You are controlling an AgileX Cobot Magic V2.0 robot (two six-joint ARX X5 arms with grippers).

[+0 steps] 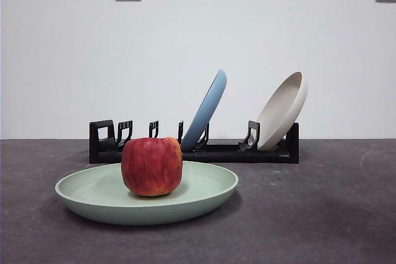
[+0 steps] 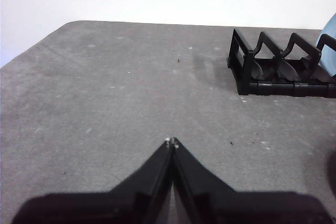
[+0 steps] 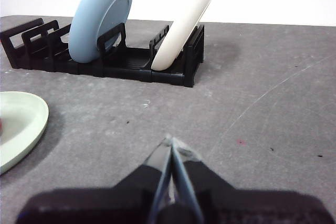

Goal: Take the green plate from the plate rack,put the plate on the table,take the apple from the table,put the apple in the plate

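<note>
The apple [image 1: 151, 166] sits in the green plate [image 1: 93, 193] on the worktop [image 1: 322, 214], in front of the rack [image 1: 247, 151]. My left gripper [image 2: 172, 141] and right gripper [image 3: 169, 140] are both pressed together, empty, well clear of the plate.

Bare tabletop [image 1: 334, 214] lies open to the right of the green plate [image 1: 93, 199] and in front of the rack [image 1: 204, 151]; the apple [image 1: 151, 166] sits in the plate, clear from above; at the back edge the rack's left slots stand free, while the blue plate [image 1: 206, 109] and cream plate [image 1: 283, 110] lean in its right half, blocking passage there.
</note>
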